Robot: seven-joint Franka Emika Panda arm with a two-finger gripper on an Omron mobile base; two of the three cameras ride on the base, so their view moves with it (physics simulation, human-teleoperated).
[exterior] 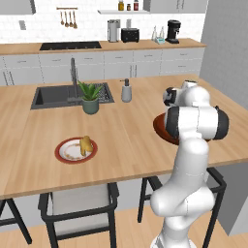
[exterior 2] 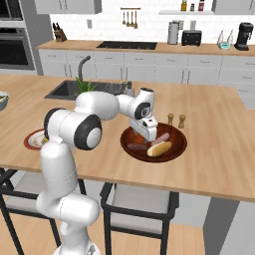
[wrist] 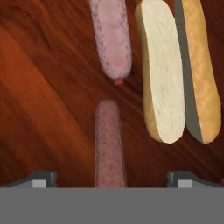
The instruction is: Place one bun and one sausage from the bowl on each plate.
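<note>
A wooden tabletop (exterior: 126, 140) carries a dark sink (exterior: 53, 96) near its far edge. Black-framed stools (exterior: 80, 207) stand at its near edge. Behind, grey cabinets (exterior: 121, 64), a white tiled wall (exterior: 87, 26) and a built-in oven (exterior 2: 17, 47).

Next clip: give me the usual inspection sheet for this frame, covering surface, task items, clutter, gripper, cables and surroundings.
Surface: wooden island counter with a sink set in it.
Job's things: dark reddish-brown bowl holds one split bun, a pale sausage and a darker sausage. Red-rimmed plate already carries a bun; no sausage visible on it.
Clutter: potted plant, soap dispenser, salt and pepper shakers.
Gripper: gripper open, low over the bowl, fingertips either side of the darker sausage, not closed on it.
Cables: nothing seen.
Surroundings: back counter with cooktop, toaster, coffee maker; stools under the island.
</note>
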